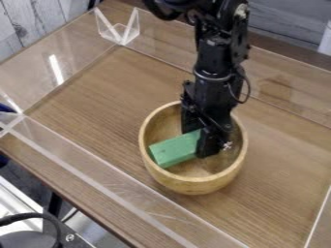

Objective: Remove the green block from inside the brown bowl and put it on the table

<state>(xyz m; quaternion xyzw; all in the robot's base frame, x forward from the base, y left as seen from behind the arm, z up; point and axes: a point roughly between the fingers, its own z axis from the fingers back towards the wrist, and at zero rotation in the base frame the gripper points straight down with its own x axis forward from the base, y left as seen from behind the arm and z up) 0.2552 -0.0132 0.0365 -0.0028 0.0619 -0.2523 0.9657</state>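
Note:
The brown bowl [159,170] stands on the table [104,97], right of the middle and toward the front. Inside it lies the green block [171,150], tilted, its left end toward the bowl's left wall. The black gripper [207,143] reaches straight down into the bowl from above. Its fingers are closed on the block's right end, which they partly hide.
Low clear acrylic walls [52,68] run along the table's edges. A small clear acrylic stand [119,29] sits at the back left corner. Bare wood-grain tabletop lies to the left of the bowl and behind it.

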